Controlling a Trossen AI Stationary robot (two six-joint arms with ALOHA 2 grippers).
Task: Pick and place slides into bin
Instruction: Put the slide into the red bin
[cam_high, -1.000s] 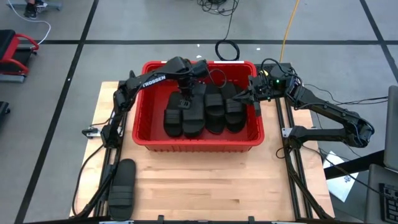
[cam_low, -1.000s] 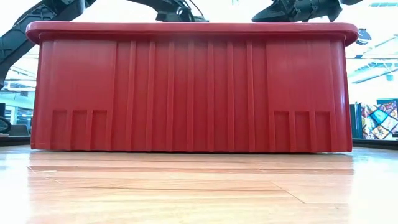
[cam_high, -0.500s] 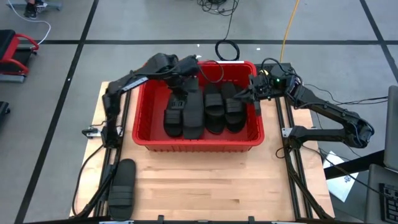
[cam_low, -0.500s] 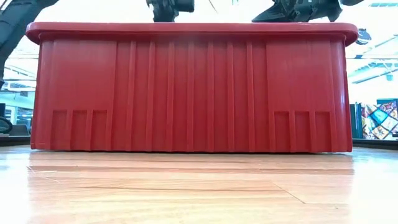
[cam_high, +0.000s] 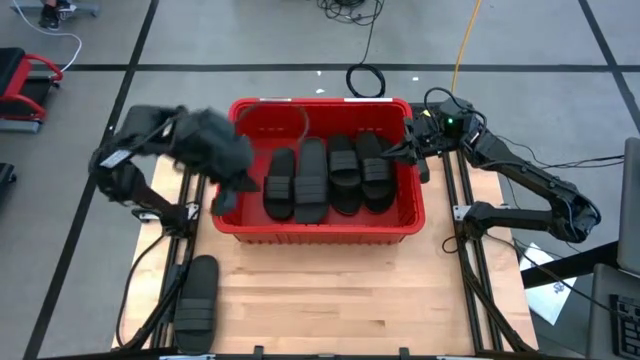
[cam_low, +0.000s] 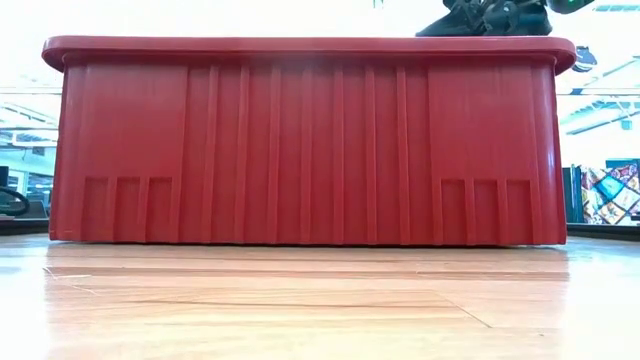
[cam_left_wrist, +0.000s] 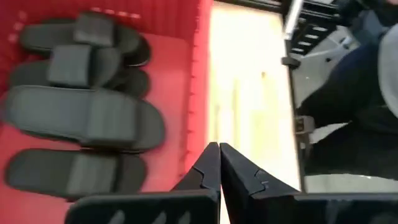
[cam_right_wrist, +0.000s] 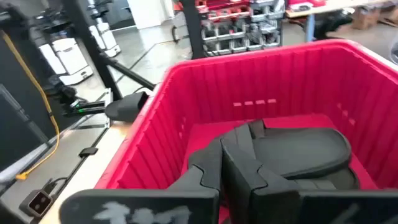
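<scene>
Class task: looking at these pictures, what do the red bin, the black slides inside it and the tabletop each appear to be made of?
The bin: likely moulded plastic, smooth, slightly glossy, with ribbed walls and a thick rim. The slides: probably rubber or foam, matte black with no shine; the straps look the same material. The tabletop: seemingly wood, pale planks with visible grain and a light sheen in the low view.

Grey tiled floor with dark seams surrounds the pale wooden tabletop; a yellow cable and coiled black cable lie there.

Bright even light; left arm motion-blurred, low view's background blown out.
</scene>
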